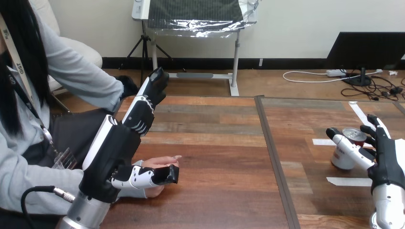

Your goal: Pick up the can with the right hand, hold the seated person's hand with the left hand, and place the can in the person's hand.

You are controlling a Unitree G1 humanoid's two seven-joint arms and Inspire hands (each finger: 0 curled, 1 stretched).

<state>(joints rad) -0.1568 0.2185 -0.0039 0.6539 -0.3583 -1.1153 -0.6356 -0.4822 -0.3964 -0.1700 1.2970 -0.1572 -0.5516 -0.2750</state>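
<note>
Red-topped can (341, 161) stands upright on the table's (215, 157) right part, long axis vertical, w/ the right hand (387, 162) wrapped on it: thumb across its near face, fingers at its far-right side. Not lifted yet. The person's hand (160, 163) lies palm-up well apart to the left, so the carry should run leftwards. Left hand (114, 152) is beside it, fingers straight, thumb across its near edge; no clasp visible. Can's print: too small to read.
</note>
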